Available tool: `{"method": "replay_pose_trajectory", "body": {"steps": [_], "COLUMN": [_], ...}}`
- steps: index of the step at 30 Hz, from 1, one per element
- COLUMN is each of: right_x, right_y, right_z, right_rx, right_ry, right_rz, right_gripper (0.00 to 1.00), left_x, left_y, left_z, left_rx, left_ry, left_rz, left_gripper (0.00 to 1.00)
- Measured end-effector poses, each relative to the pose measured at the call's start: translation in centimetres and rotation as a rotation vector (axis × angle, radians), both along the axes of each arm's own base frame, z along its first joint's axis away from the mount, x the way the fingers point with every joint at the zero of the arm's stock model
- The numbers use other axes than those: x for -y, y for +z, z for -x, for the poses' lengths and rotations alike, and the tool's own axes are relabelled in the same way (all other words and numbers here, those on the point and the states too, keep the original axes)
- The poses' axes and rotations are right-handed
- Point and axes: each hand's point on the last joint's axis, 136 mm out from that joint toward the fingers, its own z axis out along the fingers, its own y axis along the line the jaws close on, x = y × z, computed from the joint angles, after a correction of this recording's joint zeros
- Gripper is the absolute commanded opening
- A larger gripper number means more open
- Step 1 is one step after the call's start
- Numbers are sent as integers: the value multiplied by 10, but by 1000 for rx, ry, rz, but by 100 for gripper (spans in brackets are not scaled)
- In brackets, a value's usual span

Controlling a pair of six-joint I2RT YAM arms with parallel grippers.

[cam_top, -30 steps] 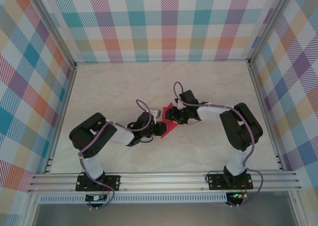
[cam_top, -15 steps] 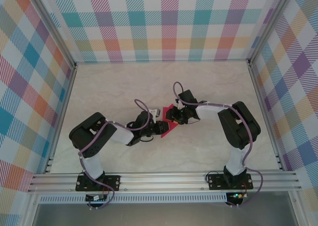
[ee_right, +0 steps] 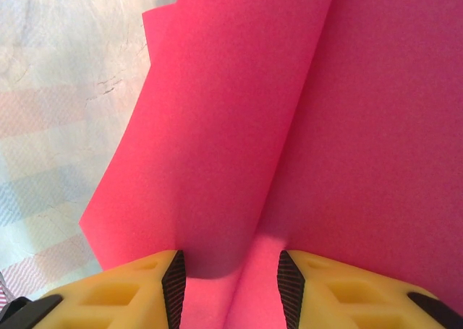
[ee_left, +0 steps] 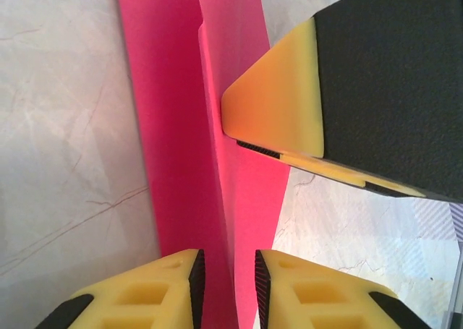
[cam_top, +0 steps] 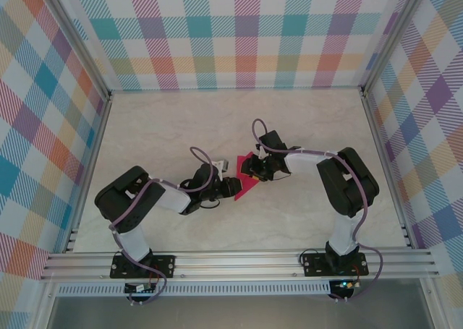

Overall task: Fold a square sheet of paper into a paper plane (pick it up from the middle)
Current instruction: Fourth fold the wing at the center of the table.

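Paper sheet (cam_top: 243,186), crimson-pink and part-folded, lay on the table (cam_top: 311,126); thin, limp, likely best pinched along its raised centre fold. Left gripper (ee_left: 226,289) straddled that fold narrowly; right gripper (ee_right: 230,282) stood part-open over it.

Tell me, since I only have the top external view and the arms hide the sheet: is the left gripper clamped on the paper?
Observer: No. The left wrist view shows the left gripper open, straddling a raised fold of the square sheet of paper.
Operator: And the right one?
Observer: The right gripper is open too, with a crease of the sheet running between its pads.
Operator: Is the paper lying flat?
Observer: No. One flap stands up, and one of the right fingers appears to rest its tip against it.
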Motion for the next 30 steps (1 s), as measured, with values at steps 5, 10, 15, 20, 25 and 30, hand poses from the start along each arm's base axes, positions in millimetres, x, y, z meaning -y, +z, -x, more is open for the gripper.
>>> {"method": "replay_pose_trajectory", "body": {"steps": [5, 10, 15, 20, 25, 30], "right_x": [0, 0, 0, 0, 1, 2], "right_y": [0, 0, 0, -1, -2, -3], "right_z": [0, 0, 0, 0, -1, -1], "right_rx": [0, -3, -4, -8, -22, -35], "right_ry": [-1, -1, -2, -3, -9, -17], "right_rz": [1, 3, 4, 8, 20, 28], "right_gripper": [42, 42, 42, 42, 41, 38], "left_x": [-3, -4, -3, -5, -7, -7], "left_y": [0, 0, -1, -3, -7, -7], "left_z": [3, 4, 6, 6, 6, 6], "left_rx": [-9, -15, -26, -33, -46, -54], "left_ry": [5, 5, 2, 9, 19, 20], "left_rz": [6, 7, 12, 6, -10, -16], "left_gripper": [30, 26, 19, 15, 15, 15]}}
